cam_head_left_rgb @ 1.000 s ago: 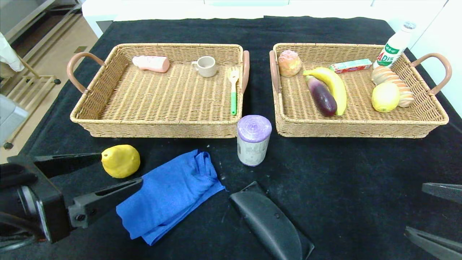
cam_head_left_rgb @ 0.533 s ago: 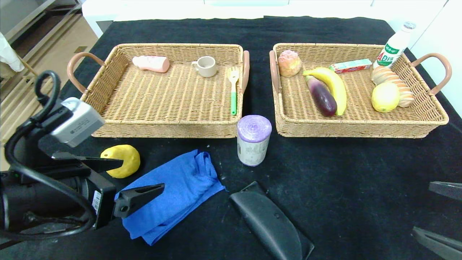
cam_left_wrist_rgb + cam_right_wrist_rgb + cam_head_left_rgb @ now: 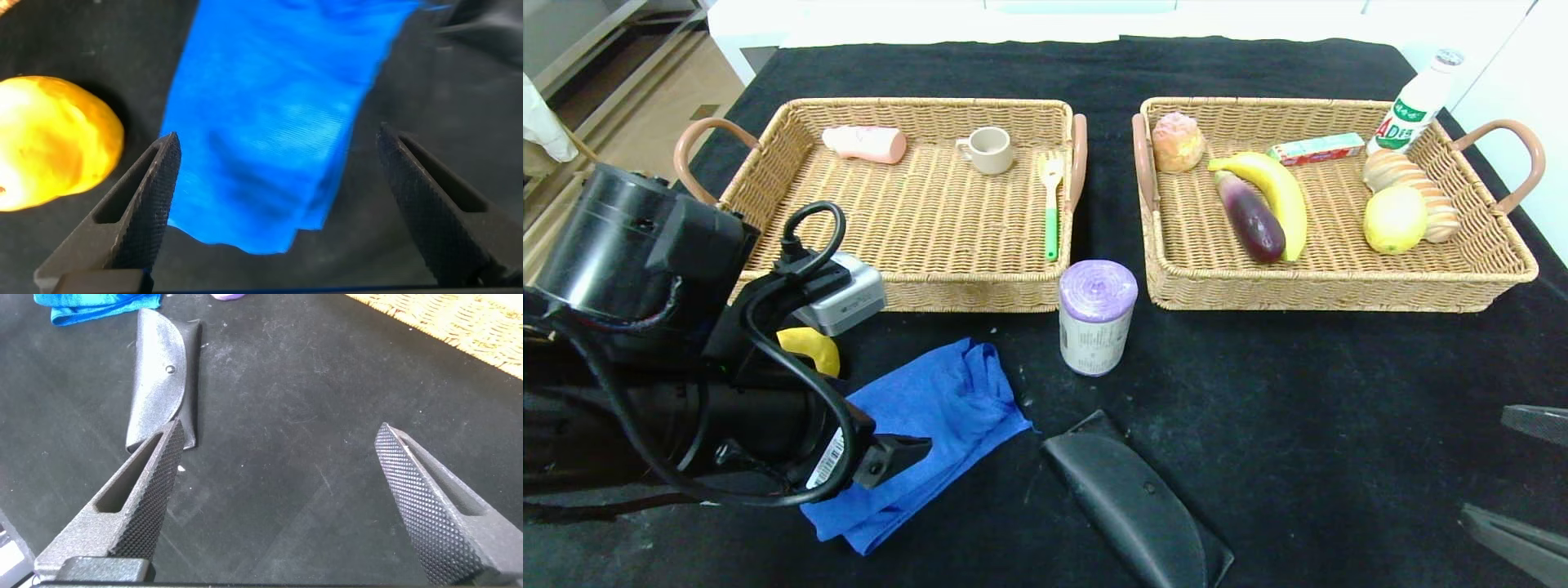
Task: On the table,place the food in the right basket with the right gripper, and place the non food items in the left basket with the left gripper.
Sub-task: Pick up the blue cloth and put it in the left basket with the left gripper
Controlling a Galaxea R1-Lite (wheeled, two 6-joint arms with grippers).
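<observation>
Our left tool (image 3: 274,212) hangs wide open and empty over the blue cloth (image 3: 915,433), which lies on the counter (image 3: 1298,392) beside the yellow fruit (image 3: 810,347); our right tool (image 3: 278,506) waits open, empty.
</observation>
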